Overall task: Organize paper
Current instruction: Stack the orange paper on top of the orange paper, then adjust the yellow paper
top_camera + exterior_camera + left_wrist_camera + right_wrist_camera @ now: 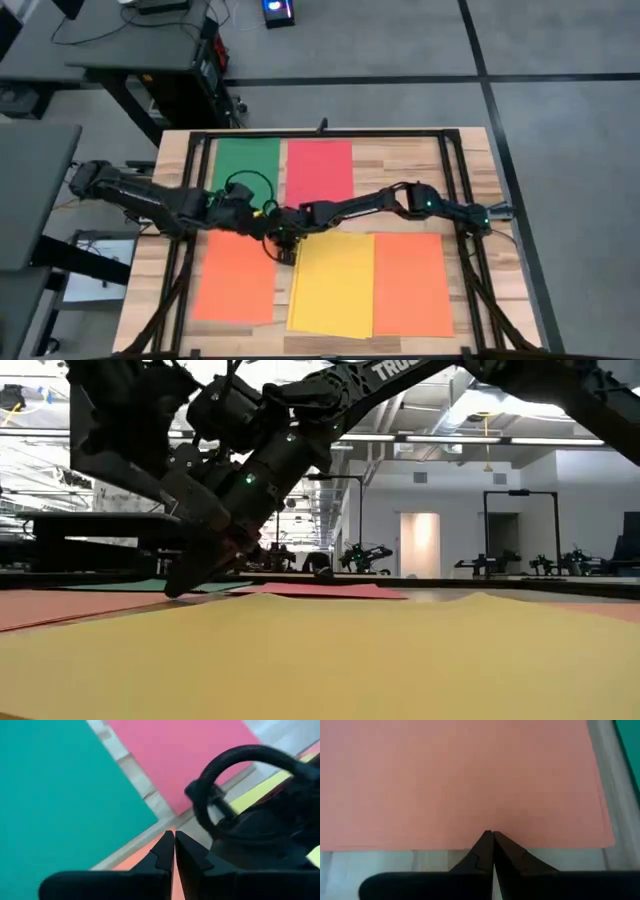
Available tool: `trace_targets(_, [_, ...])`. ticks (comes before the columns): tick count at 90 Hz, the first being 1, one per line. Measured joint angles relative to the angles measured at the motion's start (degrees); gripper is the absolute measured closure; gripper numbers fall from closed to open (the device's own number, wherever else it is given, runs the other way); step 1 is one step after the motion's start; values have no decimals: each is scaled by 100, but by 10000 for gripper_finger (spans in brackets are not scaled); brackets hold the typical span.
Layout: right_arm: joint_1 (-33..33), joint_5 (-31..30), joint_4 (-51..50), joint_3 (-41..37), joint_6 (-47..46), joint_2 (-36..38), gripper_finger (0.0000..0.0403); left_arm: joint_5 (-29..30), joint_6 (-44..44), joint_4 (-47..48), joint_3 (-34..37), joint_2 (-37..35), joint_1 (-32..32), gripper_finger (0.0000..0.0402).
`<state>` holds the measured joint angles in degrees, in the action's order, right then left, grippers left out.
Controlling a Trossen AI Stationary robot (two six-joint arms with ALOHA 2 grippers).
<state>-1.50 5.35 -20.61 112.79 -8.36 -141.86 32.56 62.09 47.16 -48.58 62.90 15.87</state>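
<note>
Five thin flat sheets of coloured paper lie spread on the wooden slatted worktop (470, 160): a green sheet (246, 162), a pink-red sheet (319, 171), a left orange sheet (236, 276), a yellow sheet (333, 283) and a right orange sheet (411, 283). Both hands meet near the middle. The right hand (493, 836) has its fingers pressed together, empty, the tips at the right edge of the left orange sheet. The left hand (174, 836) is likewise closed on nothing, just beside it, with green and pink-red paper ahead.

The sheets look very light, limp and slippery on wood, easily creased. A pinch probably needs an edge or corner lifted first; sliding under fingertip pressure seems safer. The yellow sheet already bows up slightly in the low view.

Beyond the worktop is a grey floor, dark desks and a bright open hall.
</note>
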Motion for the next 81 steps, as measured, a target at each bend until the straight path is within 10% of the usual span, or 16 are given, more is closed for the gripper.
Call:
trace_targets(35, [-53,2,-515,0,-15,319,403,452,-278,-542,-8,-5,655,402])
trace_targets(51, [-579,-1284,-1587,-157,162,1083,403,656,-988,-1319,-13,-1,1028,402])
trace_targets(81, [-1430,-1855,-1019,-3440,-1452,3323,403,406,-2197,-2708,-13,1196,1465,402])
